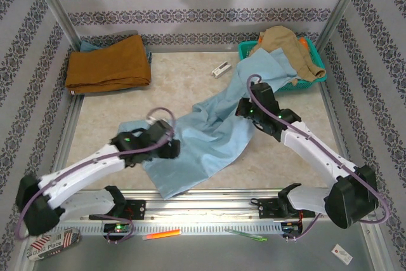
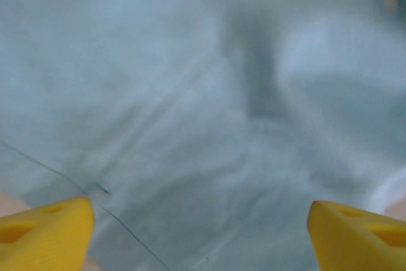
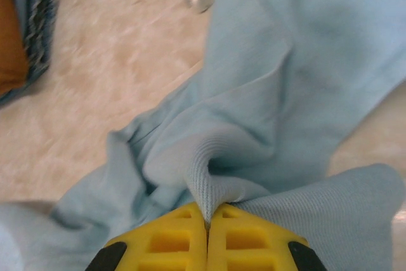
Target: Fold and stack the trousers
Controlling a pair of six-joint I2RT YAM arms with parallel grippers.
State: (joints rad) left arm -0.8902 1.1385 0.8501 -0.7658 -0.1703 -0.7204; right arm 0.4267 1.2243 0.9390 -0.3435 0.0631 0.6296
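Note:
The light sky-blue trousers lie crumpled across the table's middle, one leg running up to the teal basket. My right gripper is shut on a ribbed fold of the trousers, its yellow fingers pressed together with cloth pinched between them. Over the lower left part of the trousers, my left gripper is open. Its yellow fingertips sit far apart well above the flat cloth, with nothing between them.
A folded rust-orange garment lies at the back left. A tan-beige garment sits in the teal basket at the back right. A small white object lies on the table near the back. An orange pen rests on the front rail.

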